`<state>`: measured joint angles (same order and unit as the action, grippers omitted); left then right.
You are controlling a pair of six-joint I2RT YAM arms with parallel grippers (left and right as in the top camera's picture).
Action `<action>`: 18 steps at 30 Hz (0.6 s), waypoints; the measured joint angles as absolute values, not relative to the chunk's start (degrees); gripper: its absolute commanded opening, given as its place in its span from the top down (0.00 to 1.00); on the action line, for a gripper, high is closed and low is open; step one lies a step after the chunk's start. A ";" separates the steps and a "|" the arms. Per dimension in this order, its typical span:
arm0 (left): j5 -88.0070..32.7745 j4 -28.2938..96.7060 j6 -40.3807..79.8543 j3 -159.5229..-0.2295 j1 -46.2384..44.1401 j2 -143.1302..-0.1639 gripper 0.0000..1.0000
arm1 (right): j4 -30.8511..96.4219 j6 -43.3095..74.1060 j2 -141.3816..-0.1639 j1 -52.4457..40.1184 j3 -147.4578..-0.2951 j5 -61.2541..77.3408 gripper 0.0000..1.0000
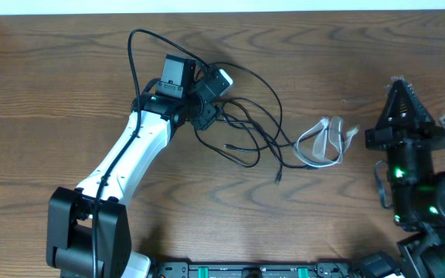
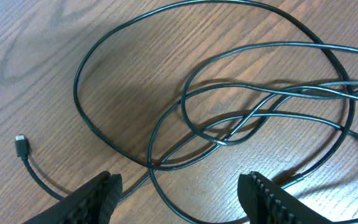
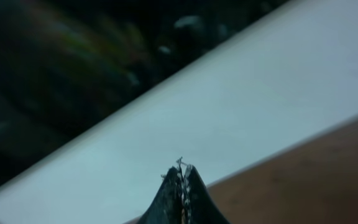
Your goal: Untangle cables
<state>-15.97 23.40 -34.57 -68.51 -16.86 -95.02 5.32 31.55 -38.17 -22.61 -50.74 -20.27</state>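
Spread open above the tangle of thin black cables (image 2: 229,134) on the brown wooden table (image 1: 52,100), the left gripper (image 2: 182,193) seems poised to pick a strand, while the right gripper (image 3: 182,177) sits pinched shut and empty near the looped white cable (image 1: 321,143).

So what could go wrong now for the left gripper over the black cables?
The left gripper hangs open over crossed loops of the black cables; closing here may catch two strands and tighten the crossing. The right gripper is shut and off to the side, so a pull may drag the whole tangle.
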 measured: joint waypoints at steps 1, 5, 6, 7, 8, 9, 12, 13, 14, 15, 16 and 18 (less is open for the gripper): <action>-15.97 23.40 -34.57 -68.51 -16.86 -95.02 0.35 | 5.34 31.55 -38.17 -22.61 -51.83 -18.55 0.99; -15.97 23.40 -34.57 -68.51 -16.86 -95.02 0.35 | 5.43 31.55 -38.13 -22.61 -54.11 -14.83 0.99; -15.97 23.40 -34.57 -68.51 -16.86 -95.02 0.34 | 6.07 31.55 -38.13 -22.61 -54.33 -14.44 0.99; -15.97 23.40 -34.57 -68.49 -16.86 -95.02 0.34 | 7.25 31.55 -38.11 -22.61 -54.52 -14.02 0.99; -15.97 23.40 -34.57 -68.51 -16.86 -95.02 0.35 | 9.02 31.55 -38.11 -22.61 -54.63 -13.69 0.99; -15.97 23.40 -34.57 -68.51 -16.86 -95.02 0.35 | 11.31 31.53 -38.15 -22.61 -54.68 -13.50 0.99; -15.94 23.42 -34.57 -68.51 -16.86 -95.02 0.34 | 20.29 31.51 -38.87 -22.61 -54.74 -13.61 0.87; -15.97 23.44 -34.57 -68.51 -16.86 -95.02 0.35 | 23.57 31.64 -39.38 -22.61 -54.72 -13.74 0.66; -15.97 23.46 -34.57 -68.51 -16.86 -95.02 0.34 | 27.20 31.79 -40.12 -22.61 -54.76 -14.09 0.51; -15.97 23.44 -34.57 -68.49 -16.86 -95.02 0.34 | 31.03 31.31 -41.04 -22.61 -54.81 -14.02 0.23; -15.97 23.44 -34.57 -68.49 -16.86 -95.02 0.34 | 34.81 31.27 -42.35 -22.61 -54.72 -14.11 0.01; -15.97 23.49 -34.57 -68.51 -16.86 -95.02 0.34 | 41.01 31.22 -44.99 -22.61 -54.68 -14.24 0.01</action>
<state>-15.97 23.49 -34.57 -68.51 -16.86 -95.02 41.01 31.22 -44.99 -22.61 -54.68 -14.24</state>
